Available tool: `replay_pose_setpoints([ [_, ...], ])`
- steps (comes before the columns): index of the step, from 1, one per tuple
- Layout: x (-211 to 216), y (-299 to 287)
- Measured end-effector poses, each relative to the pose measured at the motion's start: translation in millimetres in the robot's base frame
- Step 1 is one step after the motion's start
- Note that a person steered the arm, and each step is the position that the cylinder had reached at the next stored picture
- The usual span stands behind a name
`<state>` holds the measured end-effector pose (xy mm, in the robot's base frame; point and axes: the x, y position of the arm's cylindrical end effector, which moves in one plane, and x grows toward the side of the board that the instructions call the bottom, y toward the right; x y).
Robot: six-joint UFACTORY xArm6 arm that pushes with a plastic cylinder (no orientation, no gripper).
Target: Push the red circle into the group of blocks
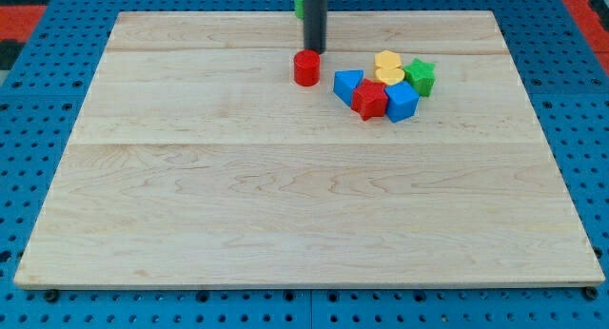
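1. Red circle (305,67): a short cylinder standing on the far half of the table (285,224), left of the cluster and apart from it.
2. Handling (judged): light, rigid, likely to slide easily; contact is best made low on its left side, centred, or it may slip off sideways.
3. My tip (313,50): just behind the circle, on its far side; no pincer is fitted, so no state applies.
4. Group, right: blue triangle (347,84), red block (369,99), blue block (402,102), yellow heart (388,67), green block (420,77).
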<state>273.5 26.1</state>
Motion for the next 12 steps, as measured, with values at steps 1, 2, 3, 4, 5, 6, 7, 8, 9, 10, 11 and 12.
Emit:
replay_pose_setpoints([
  [1, 0, 28],
  [2, 1, 38],
  [3, 0, -75],
  [4, 14, -127],
  [5, 24, -94],
  [6, 29, -54],
  [7, 36, -37],
  [8, 36, -4],
  [9, 36, 23],
  [10, 36, 22],
  [11, 28, 19],
  [12, 13, 19],
])
